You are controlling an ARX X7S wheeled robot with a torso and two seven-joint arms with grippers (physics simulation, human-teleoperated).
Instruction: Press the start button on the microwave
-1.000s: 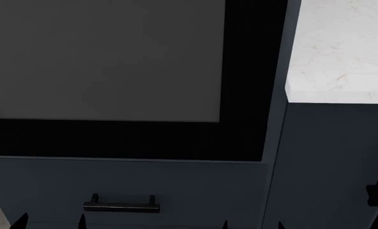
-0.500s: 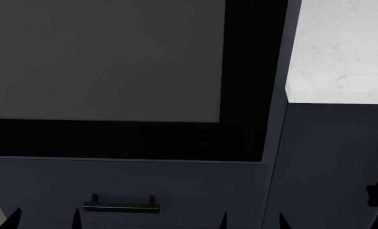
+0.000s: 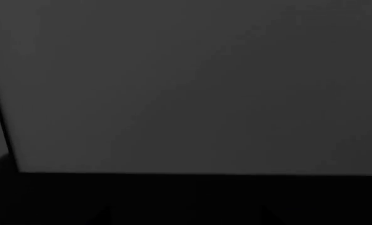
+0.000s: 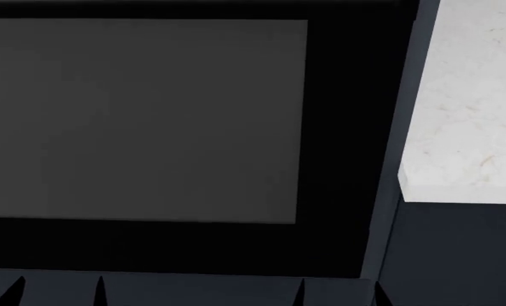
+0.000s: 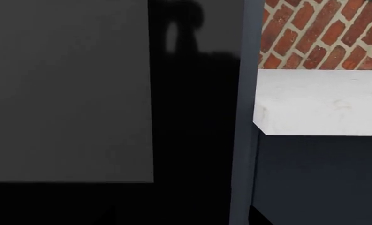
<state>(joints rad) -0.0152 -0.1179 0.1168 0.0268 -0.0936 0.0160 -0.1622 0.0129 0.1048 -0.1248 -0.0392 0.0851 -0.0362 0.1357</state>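
Head view: you are looking at a dark appliance front. Landmark for this entry = its grey door panel [image 4: 142, 121].

- A black frame [image 4: 342, 127] is surrounding the grey door panel on its right side and beneath it.
- A navy upright strip [image 4: 397, 140] is running just right of the black frame.
- A white marbled worktop [image 4: 469, 108] is sitting to the right of the panel, past that strip, with a navy cabinet front [image 4: 457, 255] directly under its edge.
- Start button: you are not getting it in any view. I cannot tell where on this front it is sitting, nor whether this front is the microwave.

Left tool [image 4: 59, 294]: only two dark fingertips [image 4: 100, 296] are showing below the panel's lower left part. They are standing well apart and are gripping nothing.

Right tool [image 4: 339, 294]: two fingertips [image 4: 302, 296] are showing below the panel's lower right corner, likewise spread wide and holding nothing.

Left wrist view: the grey door panel [image 3: 192, 84] is filling nearly the whole picture, with the black band beneath it.

Right wrist view: a red brick wall [image 5: 323, 33] is rising behind the worktop [image 5: 323, 101], to the right of the panel [image 5: 67, 89]
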